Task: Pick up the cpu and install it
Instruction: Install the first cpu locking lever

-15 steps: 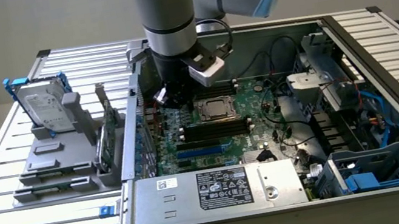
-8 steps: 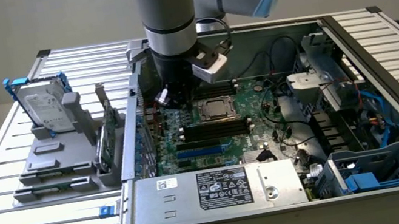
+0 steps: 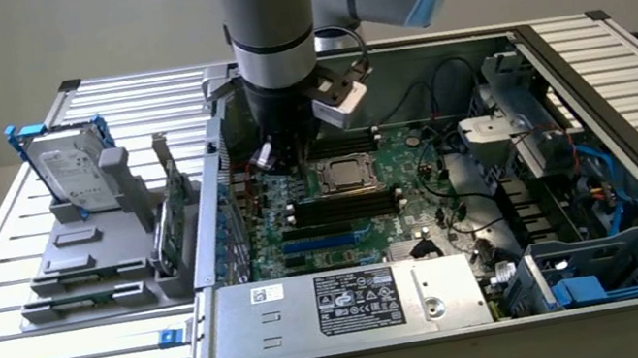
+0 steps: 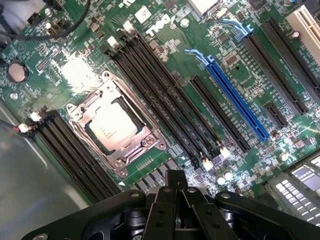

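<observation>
Hand (image 4: pixel 176 210) is fully closed and empty, hovering above the motherboard (image 4: pixel 165 95) inside the computer case (image 3: pixel 615 68). Below and ahead of the hand, the cpu (image 4: pixel 112 125) sits in its socket. Judged stage: installation complete; withdrawal requires clearing the case walls.

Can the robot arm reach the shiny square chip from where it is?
Probably yes. The cpu lies face-up in its socket on the motherboard, nothing covers it, and the shut tool hangs above the board beside it.

My black metal pincer (image 4: pixel 176 210) is cut off by the picture's edge; the small white motherboard print is unreadable.
</observation>
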{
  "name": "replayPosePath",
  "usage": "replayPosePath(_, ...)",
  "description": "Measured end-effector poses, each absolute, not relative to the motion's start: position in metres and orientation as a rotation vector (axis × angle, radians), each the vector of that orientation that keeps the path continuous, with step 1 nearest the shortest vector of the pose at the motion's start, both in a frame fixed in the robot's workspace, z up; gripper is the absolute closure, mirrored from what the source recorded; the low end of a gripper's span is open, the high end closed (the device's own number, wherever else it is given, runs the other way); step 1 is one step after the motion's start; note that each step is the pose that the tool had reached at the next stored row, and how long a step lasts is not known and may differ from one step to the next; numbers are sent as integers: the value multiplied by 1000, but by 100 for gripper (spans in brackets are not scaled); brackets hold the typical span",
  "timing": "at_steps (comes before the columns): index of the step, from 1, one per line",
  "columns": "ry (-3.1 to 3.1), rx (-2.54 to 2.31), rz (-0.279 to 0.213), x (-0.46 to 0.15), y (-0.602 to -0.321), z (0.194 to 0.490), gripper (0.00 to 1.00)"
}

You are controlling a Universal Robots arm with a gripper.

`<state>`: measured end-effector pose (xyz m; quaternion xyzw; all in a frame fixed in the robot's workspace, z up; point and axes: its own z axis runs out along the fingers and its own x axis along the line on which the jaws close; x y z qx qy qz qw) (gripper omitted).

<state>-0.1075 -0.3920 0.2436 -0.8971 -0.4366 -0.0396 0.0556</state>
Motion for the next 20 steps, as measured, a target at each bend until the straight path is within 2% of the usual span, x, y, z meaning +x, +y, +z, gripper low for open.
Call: replayPosePath(20,-1523,-2631,-95,-104,-378,240,89)
